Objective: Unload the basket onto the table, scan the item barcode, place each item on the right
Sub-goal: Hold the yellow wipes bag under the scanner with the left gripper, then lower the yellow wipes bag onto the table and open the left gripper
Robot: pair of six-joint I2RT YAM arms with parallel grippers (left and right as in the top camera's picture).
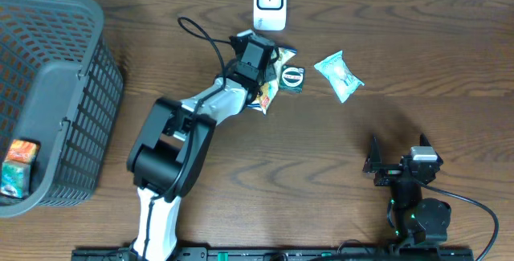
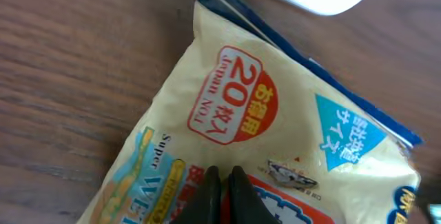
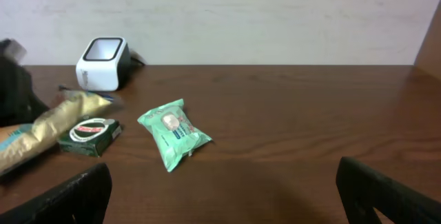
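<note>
Left gripper (image 2: 221, 182), jaws pressed tight, pinches the yellow wipes pack (image 2: 289, 114) at six o'clock of the scanner (image 1: 270, 2). Right gripper (image 3: 227, 186) is spread, idle. Thin pinch: the floppy pack could slip or droop, hiding its barcode.

Grey plastic mesh basket (image 1: 56, 92) at 9 o'clock, small colourful packs (image 1: 18, 165) inside. Dark green printed box (image 1: 291, 77) at 1 o'clock, mint-green soft pouch (image 1: 340, 76) at 2 o'clock, both on brown wooden table (image 1: 321, 148).
</note>
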